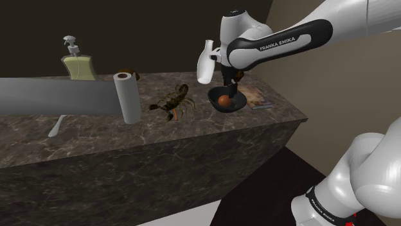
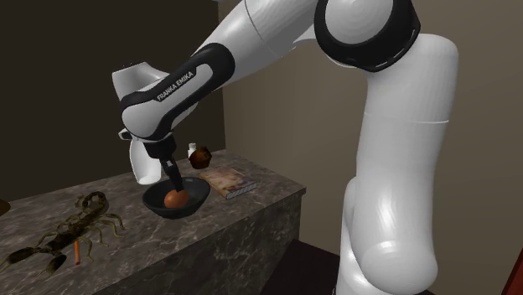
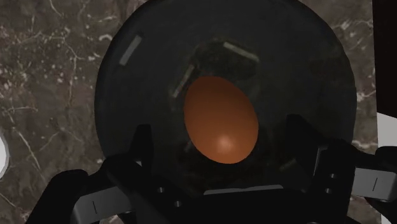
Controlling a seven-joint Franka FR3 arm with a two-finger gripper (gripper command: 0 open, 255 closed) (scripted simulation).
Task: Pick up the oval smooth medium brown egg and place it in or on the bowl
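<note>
**Egg lying in the bowl, fingers released**

In the wrist view the fingers (image 3: 144, 147) are seen spread apart, one on either side of the egg (image 3: 221, 119), with a gap left on each side; nothing is grasped. The gripper (image 3: 219, 127) is held directly above the bowl (image 3: 121, 95), pointing down into it.

The brown, smooth, oval egg is seen resting on the inner floor of the dark, round bowl, near its middle. In the shoulder view the gripper (image 1: 229, 87) is placed just over the egg (image 1: 224, 101), inside the rim of the bowl (image 1: 212, 96). The same is shown in the second exterior view: the gripper (image 2: 175, 181) just above the egg (image 2: 174, 199), the bowl (image 2: 198, 194) beneath both.

The bowl is set on a dark marbled countertop (image 1: 96, 141), near its end. A book (image 1: 258, 98) is laid flat just beside the bowl, on the shoulder view's right. On the other side a brown scorpion figure (image 1: 172, 101) is found near the bowl, and beyond it a paper towel roll (image 1: 127, 96) is stood upright. A soap dispenser (image 1: 78, 64) is placed farther back, well apart from the bowl.
</note>
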